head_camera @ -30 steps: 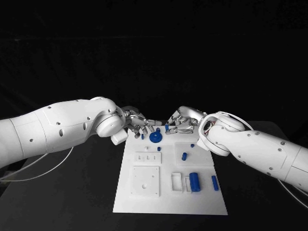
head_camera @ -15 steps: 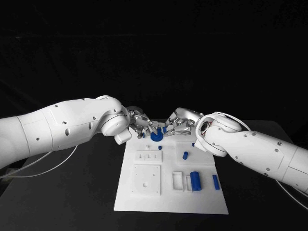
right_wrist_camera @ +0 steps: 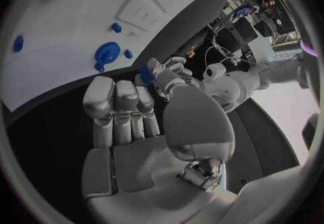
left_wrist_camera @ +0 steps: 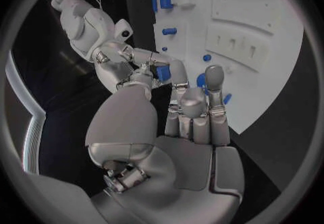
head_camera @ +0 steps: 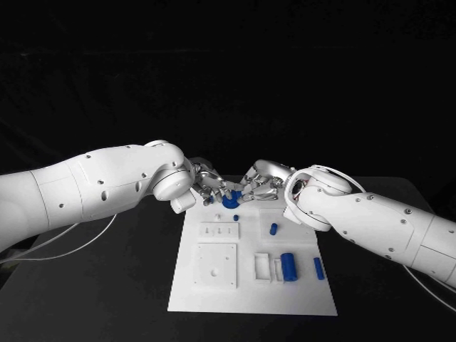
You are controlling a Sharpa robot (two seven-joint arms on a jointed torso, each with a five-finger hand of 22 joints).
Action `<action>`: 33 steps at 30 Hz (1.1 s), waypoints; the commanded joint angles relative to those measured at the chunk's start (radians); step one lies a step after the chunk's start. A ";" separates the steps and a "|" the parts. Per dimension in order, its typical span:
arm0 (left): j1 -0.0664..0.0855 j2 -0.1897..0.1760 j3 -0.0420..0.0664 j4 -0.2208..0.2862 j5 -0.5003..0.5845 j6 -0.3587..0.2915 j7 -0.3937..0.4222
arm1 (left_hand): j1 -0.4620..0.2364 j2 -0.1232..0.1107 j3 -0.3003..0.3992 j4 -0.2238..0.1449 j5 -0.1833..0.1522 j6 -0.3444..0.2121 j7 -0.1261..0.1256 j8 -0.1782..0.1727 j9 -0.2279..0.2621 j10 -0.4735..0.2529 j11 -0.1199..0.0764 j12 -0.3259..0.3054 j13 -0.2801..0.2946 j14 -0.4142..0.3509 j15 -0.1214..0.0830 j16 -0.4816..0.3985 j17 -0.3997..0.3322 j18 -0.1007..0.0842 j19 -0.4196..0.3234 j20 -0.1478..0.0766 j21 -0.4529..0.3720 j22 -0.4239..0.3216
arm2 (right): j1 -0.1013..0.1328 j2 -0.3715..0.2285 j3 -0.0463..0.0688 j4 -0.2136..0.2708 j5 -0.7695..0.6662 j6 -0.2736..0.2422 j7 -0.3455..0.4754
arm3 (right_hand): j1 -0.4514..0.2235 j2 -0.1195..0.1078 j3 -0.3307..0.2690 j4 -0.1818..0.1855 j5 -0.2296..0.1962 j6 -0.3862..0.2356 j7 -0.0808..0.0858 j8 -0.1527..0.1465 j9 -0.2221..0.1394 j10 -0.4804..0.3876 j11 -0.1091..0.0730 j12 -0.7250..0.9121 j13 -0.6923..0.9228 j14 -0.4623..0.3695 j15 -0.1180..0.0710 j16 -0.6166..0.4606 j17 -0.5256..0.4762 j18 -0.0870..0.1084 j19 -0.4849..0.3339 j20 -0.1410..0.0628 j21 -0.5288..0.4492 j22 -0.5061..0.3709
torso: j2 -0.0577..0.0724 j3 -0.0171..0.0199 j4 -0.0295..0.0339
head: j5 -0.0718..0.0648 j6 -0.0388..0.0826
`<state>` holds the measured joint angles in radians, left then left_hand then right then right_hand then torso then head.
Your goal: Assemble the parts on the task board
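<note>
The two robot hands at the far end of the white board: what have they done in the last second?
Both hands closed in over the blue gear: the left robot hand moved rightward, the right robot hand leftward, fingertips now nearly meeting. Whether either grips a part is unclear. The task board and its other blue parts stayed put.

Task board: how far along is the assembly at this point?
Done: a gear appears seated at the board's far end. In hand: the left hand and right hand both pinch a blue piece above it. Left: a cylinder, bar and peg apparently lie loose.
</note>
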<state>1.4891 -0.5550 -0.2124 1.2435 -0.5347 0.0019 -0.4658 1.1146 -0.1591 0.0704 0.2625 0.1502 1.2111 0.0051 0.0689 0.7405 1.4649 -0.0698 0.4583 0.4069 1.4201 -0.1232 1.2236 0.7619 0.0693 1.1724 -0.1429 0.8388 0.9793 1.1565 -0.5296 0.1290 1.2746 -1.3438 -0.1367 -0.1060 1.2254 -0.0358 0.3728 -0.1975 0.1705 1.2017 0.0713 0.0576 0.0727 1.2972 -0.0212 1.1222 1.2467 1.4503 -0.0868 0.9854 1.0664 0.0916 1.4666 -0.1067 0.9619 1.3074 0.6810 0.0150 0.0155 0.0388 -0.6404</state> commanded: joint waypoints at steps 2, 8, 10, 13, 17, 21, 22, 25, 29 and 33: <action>0.003 0.009 0.000 -0.003 -0.017 0.016 -0.017 | -0.004 0.011 -0.001 -0.012 0.005 -0.010 0.000 -0.003 -0.004 0.042 0.001 -0.005 0.001 -0.006 -0.003 -0.003 0.000 -0.018 0.007 0.000 -0.011 0.008 | 0.001 0.005 -0.001 0.004 -0.004 0.020 -0.004 | 0.007 0.002 0.002 0.004 0.003 0.013 -0.008 0.006 0.019 -0.005 -0.004 -0.003 0.001 0.001 -0.004 -0.005 -0.001 -0.007 0.063 -0.003 -0.001 0.118 | 0.001 0.0003 0.0008 | 0.001 -0.002; 0.003 0.016 0.001 -0.005 -0.030 0.019 -0.022 | -0.005 0.014 0.001 -0.020 0.006 -0.010 0.001 -0.003 -0.010 0.042 0.001 -0.005 0.002 -0.007 -0.003 -0.003 -0.002 -0.020 0.011 -0.001 -0.025 0.025 | 0.002 0.010 -0.002 0.005 0.000 0.023 -0.005 | 0.006 0.001 0.001 0.004 0.005 0.013 -0.008 0.006 0.019 -0.005 -0.005 -0.002 0.002 0.001 -0.004 -0.005 -0.001 -0.007 0.063 -0.003 -0.003 0.118 | 0.001 -0.0014 0.0021 | 0.006 -0.004; 0.003 0.017 0.001 -0.005 -0.034 0.018 -0.023 | -0.003 0.019 0.001 -0.023 0.008 -0.011 0.001 -0.003 -0.012 0.042 0.002 -0.006 0.001 -0.007 -0.002 -0.003 -0.003 -0.019 0.013 0.000 -0.032 0.032 | 0.002 0.012 -0.002 0.005 0.000 0.024 -0.004 | 0.006 0.001 0.001 0.004 0.005 0.013 -0.008 0.006 0.019 -0.005 -0.005 -0.002 0.002 0.001 -0.004 -0.005 -0.001 -0.007 0.063 -0.003 -0.003 0.118 | 0.001 -0.0014 0.0020 | 0.006 -0.005; 0.003 0.018 0.001 -0.006 -0.037 0.017 -0.024 | -0.003 0.030 0.001 -0.036 0.013 -0.013 0.002 -0.003 -0.015 0.042 0.002 -0.007 0.001 -0.008 -0.002 -0.005 -0.005 -0.020 0.015 0.000 -0.038 0.040 | 0.002 0.013 -0.002 0.005 0.000 0.025 -0.004 | 0.007 0.001 0.002 0.005 0.008 0.012 -0.008 0.006 0.019 -0.006 -0.005 -0.003 0.001 0.001 -0.004 -0.006 -0.001 -0.007 0.063 -0.003 -0.004 0.117 | 0.001 -0.0016 0.0022 | 0.006 -0.001; 0.003 0.018 0.001 -0.007 -0.039 0.016 -0.026 | -0.002 0.049 -0.005 -0.065 0.045 -0.012 0.002 -0.003 -0.019 0.042 0.002 -0.007 0.001 -0.008 -0.002 -0.005 -0.007 -0.020 0.019 0.000 -0.048 0.053 | 0.003 0.014 -0.002 0.005 -0.001 0.027 -0.004 | 0.006 0.001 0.002 0.005 0.010 0.013 -0.008 0.006 0.019 -0.007 -0.004 -0.004 0.001 0.000 -0.005 -0.007 -0.002 -0.006 0.063 -0.003 -0.005 0.117 | 0.001 -0.0017 0.0019 | 0.006 0.000; 0.003 0.018 0.001 -0.009 -0.039 0.016 -0.025 | 0.000 0.065 -0.016 -0.087 0.067 -0.013 0.001 -0.003 -0.023 0.042 0.001 -0.007 0.002 -0.008 -0.003 -0.004 -0.006 -0.021 0.022 0.000 -0.059 0.066 | 0.003 0.015 -0.003 0.006 -0.001 0.029 -0.004 | 0.006 0.001 0.002 0.005 0.010 0.013 -0.008 0.006 0.019 -0.007 -0.004 -0.004 0.001 0.000 -0.005 -0.007 -0.002 -0.006 0.063 -0.003 -0.005 0.117 | 0.002 -0.0010 0.0021 | 0.004 -0.001; 0.003 0.019 0.001 -0.010 -0.040 0.016 -0.025 | 0.000 0.069 -0.018 -0.093 0.072 -0.013 0.001 -0.003 -0.024 0.042 0.001 -0.007 0.002 -0.008 -0.003 -0.004 -0.006 -0.022 0.023 0.000 -0.063 0.070 | 0.003 0.015 -0.003 0.006 -0.001 0.029 -0.004 | 0.006 0.001 0.002 0.005 0.010 0.013 -0.008 0.006 0.019 -0.007 -0.004 -0.004 0.001 0.000 -0.005 -0.007 -0.002 -0.006 0.063 -0.003 -0.005 0.117 | 0.002 -0.0010 0.0020 | 0.006 -0.001; 0.003 0.021 0.001 -0.011 -0.040 0.016 -0.024 | 0.003 0.076 -0.020 -0.103 0.081 -0.013 0.000 -0.003 -0.026 0.042 0.001 -0.008 0.001 -0.008 -0.003 -0.004 -0.006 -0.022 0.025 -0.001 -0.067 0.076 | 0.003 0.016 -0.003 0.008 -0.001 0.030 -0.004 | 0.006 0.002 0.001 0.006 0.011 0.013 -0.008 0.006 0.019 -0.006 -0.005 -0.004 0.001 0.000 -0.005 -0.007 -0.002 -0.006 0.063 -0.003 -0.006 0.117 | 0.002 -0.0006 0.0019 | 0.004 0.006; 0.003 0.024 0.001 -0.012 -0.040 0.018 -0.022 | 0.009 0.103 -0.036 -0.131 0.085 -0.017 0.001 -0.003 -0.030 0.042 0.002 -0.011 0.001 -0.010 -0.003 -0.007 -0.010 -0.023 0.028 -0.001 -0.079 0.089 | 0.003 0.019 -0.003 0.009 -0.001 0.030 -0.005 | 0.006 0.002 0.001 0.006 0.011 0.013 -0.008 0.006 0.019 -0.006 -0.005 -0.004 0.001 0.000 -0.005 -0.007 -0.002 -0.006 0.063 -0.003 -0.006 0.117 | 0.002 -0.0007 0.0007 | 0.007 0.007; 0.003 0.027 0.001 -0.014 -0.040 0.026 -0.019 | 0.017 0.123 -0.051 -0.157 0.099 -0.017 -0.001 -0.004 -0.035 0.042 0.001 -0.012 0.001 -0.011 -0.003 -0.008 -0.012 -0.024 0.031 -0.001 -0.090 0.103 | 0.003 0.021 -0.003 0.008 -0.001 0.032 -0.005 | 0.005 0.002 -0.001 0.008 0.008 0.013 -0.009 0.006 0.019 -0.008 -0.005 -0.007 -0.002 0.000 -0.005 -0.010 -0.004 -0.006 0.063 -0.004 -0.008 0.117 | 0.002 0.0002 0.0017 | 0.003 0.006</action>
<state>1.4891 -0.5325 -0.2124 1.2286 -0.5709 0.0086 -0.4919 1.1324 -0.0426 0.0191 0.1105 0.2469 1.1968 0.0052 0.0690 0.7063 1.4649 -0.0697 0.4508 0.4074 1.4166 -0.1268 1.2189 0.7503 0.0580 1.1960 -0.1448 0.7538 1.0804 1.1591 -0.5120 0.1263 1.2802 -1.3414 -0.1213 -0.1130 1.2310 -0.0409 0.3738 -0.1955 0.1784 1.2009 0.0704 0.0568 0.0745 1.2935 -0.0247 1.1221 1.2462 1.4503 -0.0867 0.9816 1.0631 0.0918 1.4666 -0.1067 0.9562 1.3074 0.6828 0.0142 0.0165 0.0443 -0.6336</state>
